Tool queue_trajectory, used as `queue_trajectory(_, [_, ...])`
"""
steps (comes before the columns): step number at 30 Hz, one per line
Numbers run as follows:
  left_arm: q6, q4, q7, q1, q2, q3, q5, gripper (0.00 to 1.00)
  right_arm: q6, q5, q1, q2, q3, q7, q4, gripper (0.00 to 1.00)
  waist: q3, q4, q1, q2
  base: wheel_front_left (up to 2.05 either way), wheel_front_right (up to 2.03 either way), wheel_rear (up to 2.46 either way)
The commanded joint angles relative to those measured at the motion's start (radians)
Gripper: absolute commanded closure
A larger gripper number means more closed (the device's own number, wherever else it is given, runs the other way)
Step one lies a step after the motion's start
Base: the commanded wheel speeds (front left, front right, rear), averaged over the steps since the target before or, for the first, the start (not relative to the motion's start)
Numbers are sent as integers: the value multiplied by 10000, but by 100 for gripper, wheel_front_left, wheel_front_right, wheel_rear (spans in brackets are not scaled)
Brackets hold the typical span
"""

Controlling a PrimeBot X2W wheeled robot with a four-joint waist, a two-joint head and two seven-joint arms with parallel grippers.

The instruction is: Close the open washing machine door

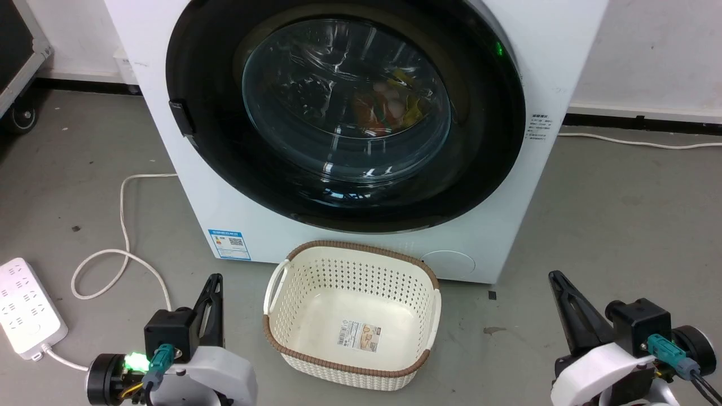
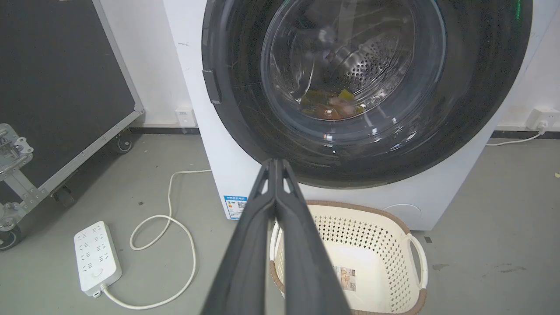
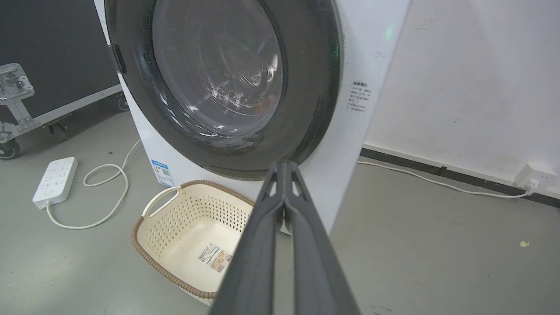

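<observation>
Closing looks done: the big round black-rimmed glass door [image 1: 485, 141] sits flat against the big white washing machine [image 1: 237, 214]. Both the left claw [image 2: 274, 162] and the right claw [image 3: 284, 165] are pressed together; I think no hard push is needed.

Test lab, bare grey floor [image 1: 620, 225], wheeled flight case [image 2: 57, 78], loose power strip [image 1: 25, 307]

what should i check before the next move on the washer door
1. washing machine door flush against the washing machine front: ok, no gap seen.
2. Latch caught: cannot tell.
3. left gripper fingers together, off the door: ok.
4. right gripper fingers together, off the door: ok.
5. basket on the floor below the door, apart from its rim: ok.
</observation>
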Motion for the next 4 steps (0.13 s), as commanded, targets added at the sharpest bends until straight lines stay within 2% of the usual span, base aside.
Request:
queue_trajectory(1, [28, -68, 5, 147, 7, 18, 26, 100, -7, -76, 188, 49, 5, 3, -70, 100, 0, 0, 0, 0, 0, 0, 0])
queue_trajectory(4, [28, -68, 5, 147, 7, 18, 26, 100, -7, -76, 188, 49, 5, 3, -70, 100, 0, 0, 0, 0, 0, 0, 0])
